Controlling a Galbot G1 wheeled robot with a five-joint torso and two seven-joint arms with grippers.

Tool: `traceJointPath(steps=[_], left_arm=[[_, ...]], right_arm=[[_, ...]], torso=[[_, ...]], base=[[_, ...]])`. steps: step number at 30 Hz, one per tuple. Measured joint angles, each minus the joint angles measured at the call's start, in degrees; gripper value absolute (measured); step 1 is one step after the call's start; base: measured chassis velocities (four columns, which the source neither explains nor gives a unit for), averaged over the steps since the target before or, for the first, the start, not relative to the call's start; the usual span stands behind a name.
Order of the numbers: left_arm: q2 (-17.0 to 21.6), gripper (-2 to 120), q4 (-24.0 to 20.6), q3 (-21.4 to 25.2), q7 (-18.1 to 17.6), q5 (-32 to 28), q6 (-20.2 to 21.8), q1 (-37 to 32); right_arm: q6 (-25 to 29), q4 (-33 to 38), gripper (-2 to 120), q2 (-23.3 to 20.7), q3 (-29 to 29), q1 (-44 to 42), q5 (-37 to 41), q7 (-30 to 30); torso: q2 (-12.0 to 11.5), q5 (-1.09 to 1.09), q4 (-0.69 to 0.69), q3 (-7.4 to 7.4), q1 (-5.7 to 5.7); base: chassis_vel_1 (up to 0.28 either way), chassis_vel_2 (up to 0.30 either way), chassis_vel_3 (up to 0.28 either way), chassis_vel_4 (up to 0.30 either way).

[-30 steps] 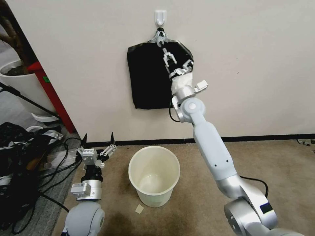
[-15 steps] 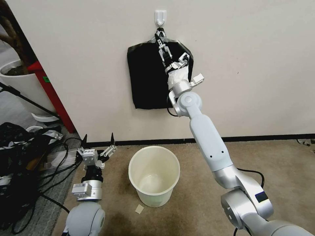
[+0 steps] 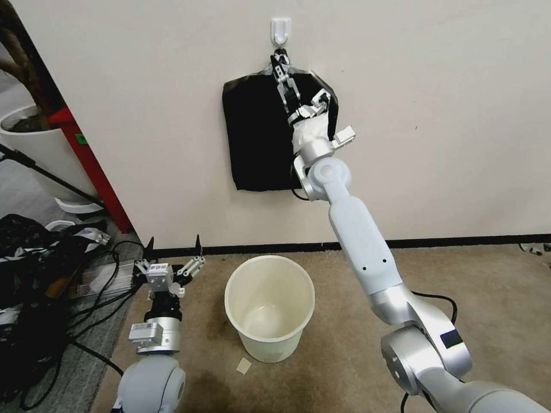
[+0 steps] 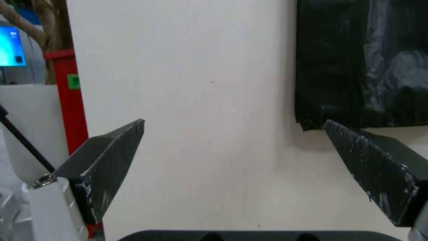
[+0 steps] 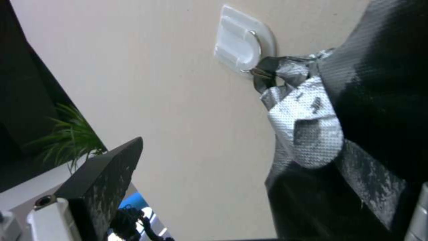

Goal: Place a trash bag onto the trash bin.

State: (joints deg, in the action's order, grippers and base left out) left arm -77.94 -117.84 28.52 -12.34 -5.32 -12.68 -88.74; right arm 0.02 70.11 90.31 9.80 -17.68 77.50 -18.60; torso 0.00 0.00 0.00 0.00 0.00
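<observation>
A flat black pack of bags [image 3: 261,135] hung on the cream wall [image 3: 436,109] from a white hook [image 3: 280,30], its silvery pinched top [image 5: 299,110] caught on the hook's wire. Below the pack, a black baseboard [image 3: 459,241] met tan carpet [image 3: 505,310]. Far to the pack's left stood a red post [image 3: 86,163], beyond it a white plant pot [image 3: 37,146] with a trunk; tangled black cables [image 3: 63,287] lay below those.
</observation>
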Motion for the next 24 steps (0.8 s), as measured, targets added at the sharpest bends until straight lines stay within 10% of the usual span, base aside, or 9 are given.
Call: traceJointPath(steps=[8,24], left_arm=[[-0.11,100,-0.64,-0.06,-0.12,0.55,-0.04,-0.44],[-0.23,100,-0.28,-0.38,-0.16,0.96,-0.02,-0.20]], right_arm=[[0.11,-3.19,90,0.05,0.32,1.75,-0.54,-0.89],[0.83,-5.64,30,-0.36,0.87,2.87,-1.67,-1.64]], torso=[[0.00,0.00,0.00,0.00,0.00],[0.00,0.00,0.00,0.00,0.00]], base=[[0.000,0.000,0.000,0.000],[0.000,0.000,0.000,0.000]])
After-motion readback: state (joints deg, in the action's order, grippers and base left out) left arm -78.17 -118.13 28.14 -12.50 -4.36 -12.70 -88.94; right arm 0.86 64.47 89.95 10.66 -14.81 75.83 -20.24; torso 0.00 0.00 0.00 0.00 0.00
